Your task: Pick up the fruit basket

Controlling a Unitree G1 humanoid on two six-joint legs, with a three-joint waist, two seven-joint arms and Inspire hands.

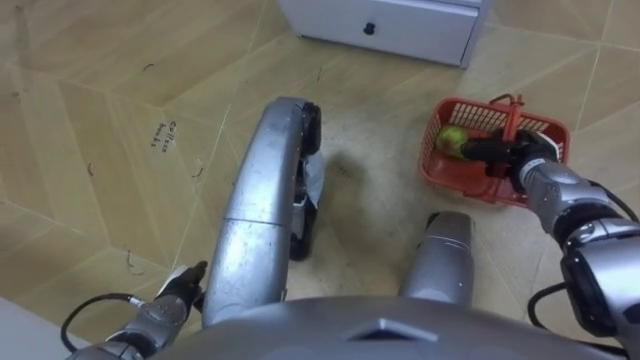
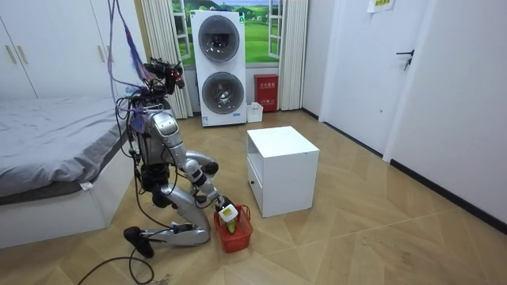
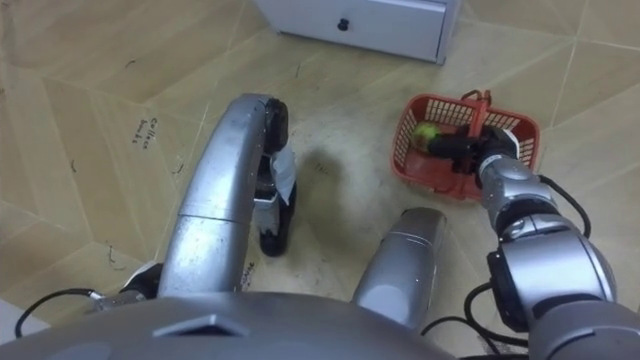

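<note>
The fruit basket point(image 1: 455, 178), red with open mesh walls, stands on the wooden floor point(image 1: 100, 130) ahead of the robot and to its right. It is near the front corner of a white cabinet point(image 1: 400, 30), which has a small dark knob point(image 1: 369, 29) on its drawer. A green fruit point(image 1: 453, 138) lies inside the basket at its left end. The red handle point(image 1: 513, 115) stands upright over the middle.

The right hand point(image 1: 520, 158) is at the basket. It comes in over the right rim and stretches across the inside towards the fruit, its dark tip just beside the fruit. It sits at the middle of the handle's grip bar, touching or nearly touching it. I cannot tell whether it has closed round the handle or merely lies against it. The basket's base rests on the floor.

The right forearm enters from the lower right of the eye view and runs forward to the basket, the wrist above the rim. In the room view the robot kneels low on the floor between a bed point(image 2: 47, 134) and the cabinet, and that arm slants down from the shoulder to the basket beside its knee.

The left hand point(image 1: 165, 305) hangs low by the robot's left side, well apart from the basket. It is open.
</note>
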